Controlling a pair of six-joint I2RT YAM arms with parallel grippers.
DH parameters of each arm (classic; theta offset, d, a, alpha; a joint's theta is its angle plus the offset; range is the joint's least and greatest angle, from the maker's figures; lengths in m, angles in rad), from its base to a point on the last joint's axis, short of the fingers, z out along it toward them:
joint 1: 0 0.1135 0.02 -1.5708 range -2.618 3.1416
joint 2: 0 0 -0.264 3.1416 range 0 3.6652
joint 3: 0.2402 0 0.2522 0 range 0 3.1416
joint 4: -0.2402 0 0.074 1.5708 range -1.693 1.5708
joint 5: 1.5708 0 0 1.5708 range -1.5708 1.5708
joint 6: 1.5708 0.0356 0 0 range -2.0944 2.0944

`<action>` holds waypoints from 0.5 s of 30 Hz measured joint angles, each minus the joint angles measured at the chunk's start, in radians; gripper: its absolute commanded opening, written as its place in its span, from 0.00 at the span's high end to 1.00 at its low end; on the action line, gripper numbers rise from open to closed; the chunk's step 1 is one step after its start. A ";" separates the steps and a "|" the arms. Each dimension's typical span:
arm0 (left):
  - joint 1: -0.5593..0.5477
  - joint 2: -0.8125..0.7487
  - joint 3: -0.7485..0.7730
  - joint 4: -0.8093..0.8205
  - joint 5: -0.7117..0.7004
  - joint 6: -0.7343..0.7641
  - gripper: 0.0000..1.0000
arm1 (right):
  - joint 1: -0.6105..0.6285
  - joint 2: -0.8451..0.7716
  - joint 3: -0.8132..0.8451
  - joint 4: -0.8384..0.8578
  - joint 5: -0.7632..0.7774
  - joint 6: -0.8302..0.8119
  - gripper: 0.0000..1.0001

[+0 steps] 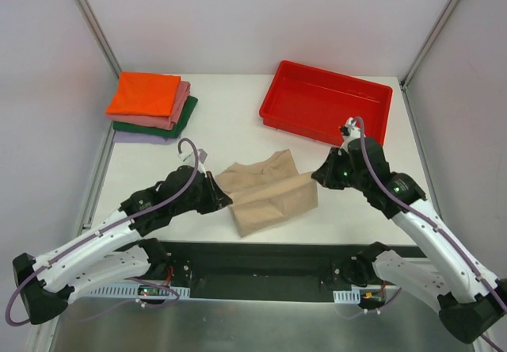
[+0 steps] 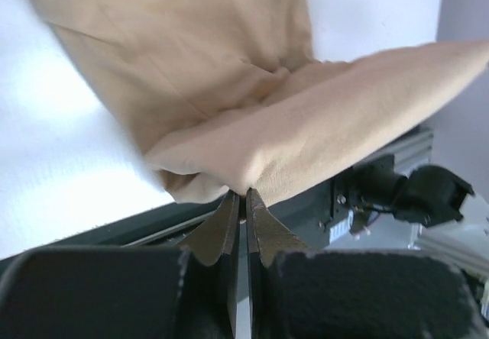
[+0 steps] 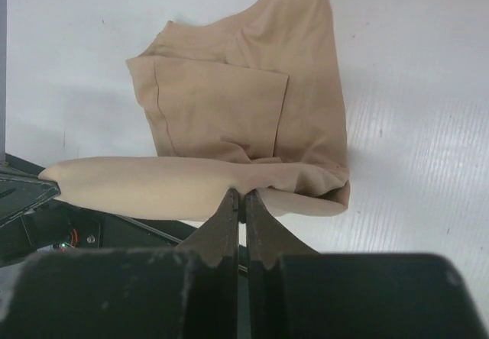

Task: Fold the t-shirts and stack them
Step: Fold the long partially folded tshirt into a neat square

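The beige t-shirt [image 1: 268, 190] lies partly folded at the table's near middle. My left gripper [image 1: 225, 199] is shut on its left edge; the left wrist view shows the cloth [image 2: 252, 117] pinched at my gripper [image 2: 245, 195] and lifted. My right gripper [image 1: 318, 176] is shut on its right edge; the right wrist view shows the cloth [image 3: 229, 125] pinched at my gripper [image 3: 244, 195]. A stack of folded t-shirts sits at the far left: orange [image 1: 144, 92] on top, pink [image 1: 170, 119], dark green [image 1: 185, 117] and lavender [image 1: 139, 138] beneath.
A red plastic tray [image 1: 325, 102] stands at the back right. The table's near edge drops to a dark rail [image 1: 261, 261] between the arm bases. Grey walls and frame posts enclose the table.
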 measured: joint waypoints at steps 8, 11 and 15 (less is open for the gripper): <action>0.103 0.074 0.031 -0.002 -0.017 0.034 1.00 | -0.043 0.206 0.080 0.099 -0.028 -0.027 0.99; 0.134 0.089 0.055 -0.001 -0.036 0.048 1.00 | -0.055 0.268 0.117 0.127 -0.037 -0.036 0.99; 0.166 0.147 0.076 0.000 -0.055 0.057 1.00 | -0.066 0.339 0.158 0.163 -0.050 -0.047 0.99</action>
